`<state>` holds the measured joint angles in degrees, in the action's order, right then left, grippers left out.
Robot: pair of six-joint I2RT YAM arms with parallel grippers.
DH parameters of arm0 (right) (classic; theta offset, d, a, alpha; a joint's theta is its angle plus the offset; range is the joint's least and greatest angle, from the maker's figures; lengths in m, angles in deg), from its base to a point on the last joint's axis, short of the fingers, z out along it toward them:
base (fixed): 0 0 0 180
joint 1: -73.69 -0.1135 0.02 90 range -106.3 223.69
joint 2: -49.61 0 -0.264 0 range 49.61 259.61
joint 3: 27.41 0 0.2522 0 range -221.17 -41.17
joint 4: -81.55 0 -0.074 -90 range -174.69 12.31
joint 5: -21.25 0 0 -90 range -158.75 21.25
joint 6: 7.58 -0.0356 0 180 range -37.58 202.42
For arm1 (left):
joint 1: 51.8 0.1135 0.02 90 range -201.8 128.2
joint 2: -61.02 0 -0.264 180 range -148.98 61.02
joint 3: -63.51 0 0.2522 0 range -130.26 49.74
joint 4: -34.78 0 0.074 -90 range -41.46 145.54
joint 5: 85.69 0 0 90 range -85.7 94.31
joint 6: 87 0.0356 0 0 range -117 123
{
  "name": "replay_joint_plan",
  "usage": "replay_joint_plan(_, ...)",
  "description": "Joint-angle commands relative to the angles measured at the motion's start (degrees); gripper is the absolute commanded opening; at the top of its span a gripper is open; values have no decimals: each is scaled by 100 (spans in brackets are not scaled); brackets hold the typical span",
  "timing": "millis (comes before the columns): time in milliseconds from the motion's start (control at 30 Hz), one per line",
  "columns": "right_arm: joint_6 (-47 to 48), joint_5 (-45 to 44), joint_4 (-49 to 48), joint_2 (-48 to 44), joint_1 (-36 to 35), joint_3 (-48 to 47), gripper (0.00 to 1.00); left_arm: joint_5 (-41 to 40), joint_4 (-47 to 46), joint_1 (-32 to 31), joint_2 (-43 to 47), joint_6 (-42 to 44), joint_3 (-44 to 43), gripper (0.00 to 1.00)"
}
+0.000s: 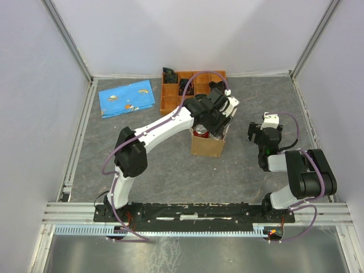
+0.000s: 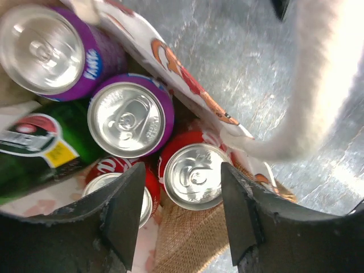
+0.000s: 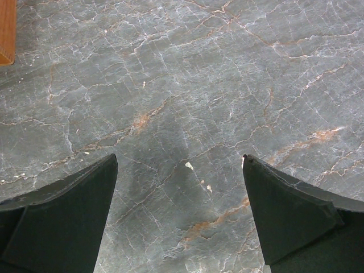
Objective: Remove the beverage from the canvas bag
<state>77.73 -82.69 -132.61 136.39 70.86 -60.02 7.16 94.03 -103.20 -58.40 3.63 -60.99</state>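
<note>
At the bag (image 1: 206, 147), left gripper (image 2: 182, 177) jaws open astride a red can (image 2: 196, 173), nothing gripped; right gripper (image 3: 180, 166) jaws wide open, empty, above tabletop (image 3: 170, 68).

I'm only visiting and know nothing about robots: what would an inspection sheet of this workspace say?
Surface: grey veined table.
Job's things: canvas bag upright mid-table, holding red can, purple cans, green container.
Clutter: orange tray and flat blue item at the far edge.
Grippers: left gripper open over the red can in the bag; right gripper open above bare table.
Cables: purple cables loop along both arms.
Surroundings: pale walls, metal frame.
</note>
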Motion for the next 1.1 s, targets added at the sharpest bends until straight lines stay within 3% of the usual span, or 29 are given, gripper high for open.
replay_joint_plan(0,-15,57,-157,-74,19,-174,99,-199,218,27,160,244,-702,3)
replay_joint_plan(333,-16,57,-165,-73,24,-171,99,-380,496,26,77,269,-963,4)
replay_joint_plan(567,-22,57,-165,-71,24,-170,99,-384,680,29,34,195,-746,47)
replay_joint_plan(767,-17,57,-165,-69,20,-174,99,-284,501,-2,99,142,-296,71)
replay_joint_plan(1067,-16,57,-156,-70,19,-170,99,-136,15,-45,79,133,121,76)
